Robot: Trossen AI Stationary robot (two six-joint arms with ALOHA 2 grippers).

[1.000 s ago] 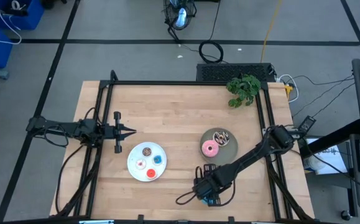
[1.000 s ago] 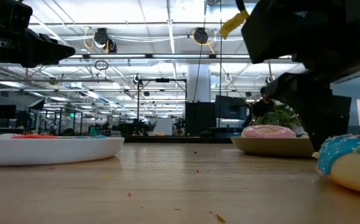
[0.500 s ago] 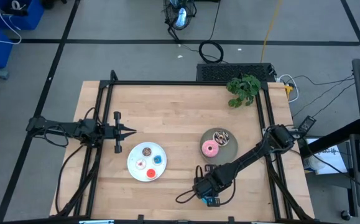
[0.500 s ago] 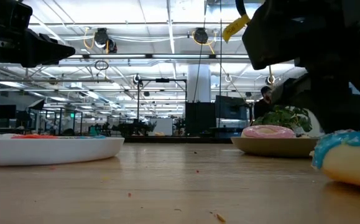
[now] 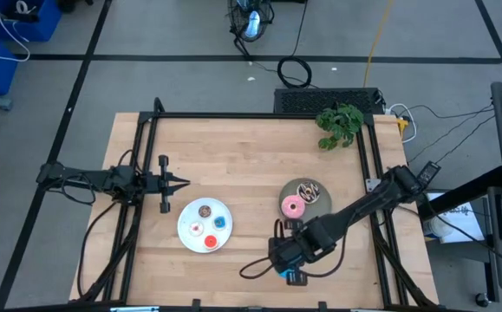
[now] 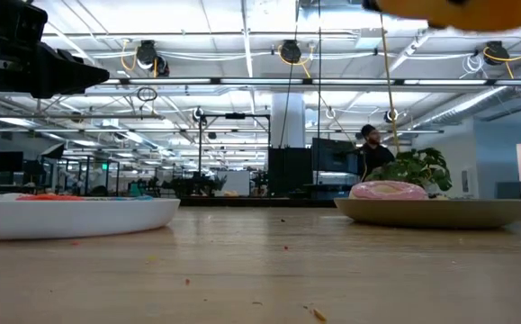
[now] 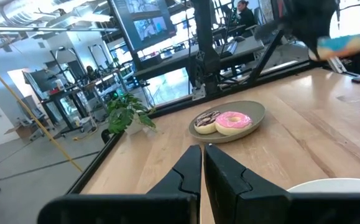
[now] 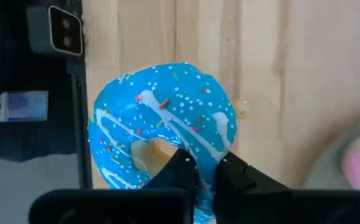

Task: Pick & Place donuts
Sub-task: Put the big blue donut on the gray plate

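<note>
1. Your right gripper (image 8: 199,167) is clamped on the blue donut (image 8: 161,121), held above the table's near edge.
2. Grey plate (image 5: 320,206) ahead holds the pink donut (image 5: 292,206) and brown donut (image 5: 308,191); blue one left.
3. Left gripper (image 7: 203,155) waits, fingers together, far left.

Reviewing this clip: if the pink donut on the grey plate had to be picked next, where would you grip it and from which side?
Probably from above. The pink donut lies flat on the grey plate, hole up, touching the brown drizzled donut. One finger in the hole and one outside on the free rim, away from its neighbour, should fit.
</note>
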